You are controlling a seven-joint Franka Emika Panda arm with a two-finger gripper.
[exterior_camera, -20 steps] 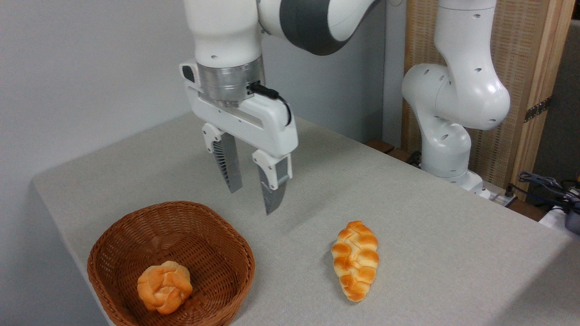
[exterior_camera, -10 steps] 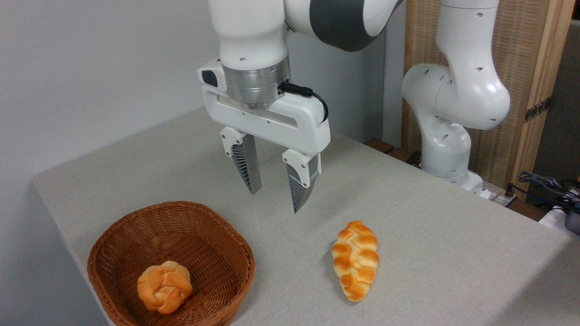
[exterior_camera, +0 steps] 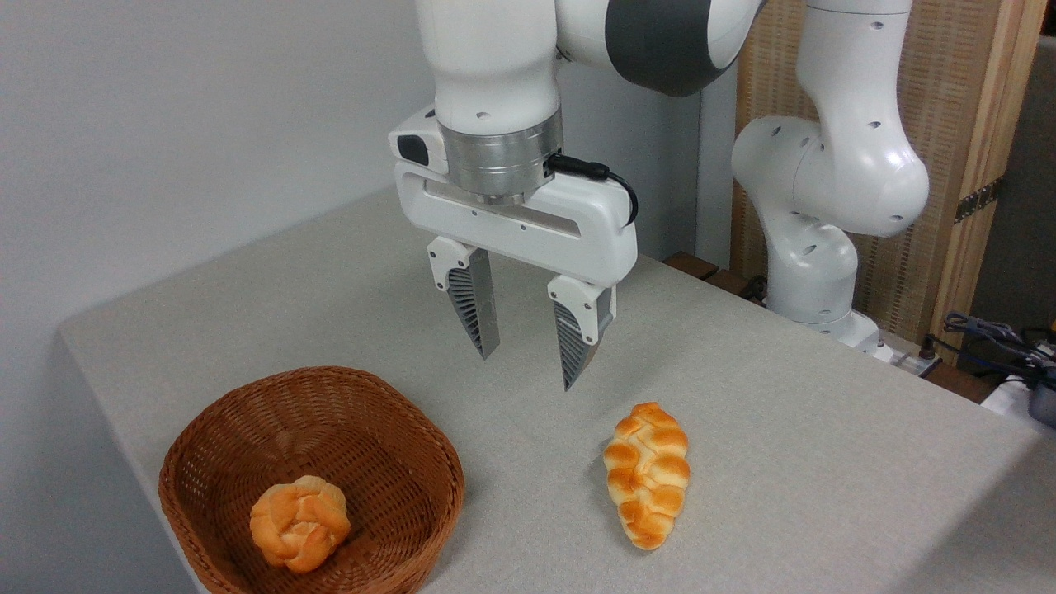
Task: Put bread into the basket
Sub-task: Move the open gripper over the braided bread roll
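The braided bread (exterior_camera: pixel 648 474) lies flat on the grey table, right of centre near the front, its long axis running front to back. The reddish-brown wicker basket (exterior_camera: pixel 214 437) sits at the front left. My gripper (exterior_camera: pixel 528 371) hangs open in the air between the two, above the table and a little up and left of the bread, with nothing between its fingers. Both ribbed fingers (exterior_camera: pixel 478 309) point down.
A small round knotted orange bun (exterior_camera: pixel 299 521) rests inside the basket at its front. The arm's white base (exterior_camera: pixel 817 272) stands at the table's back right. Cables and gear (exterior_camera: pixel 1006 351) lie past the right edge. The table's left edge drops off beside the basket.
The open gripper has travelled to the right, from above the basket's far rim toward the bread, staying at about the same height. Bread, bun and basket have not moved.
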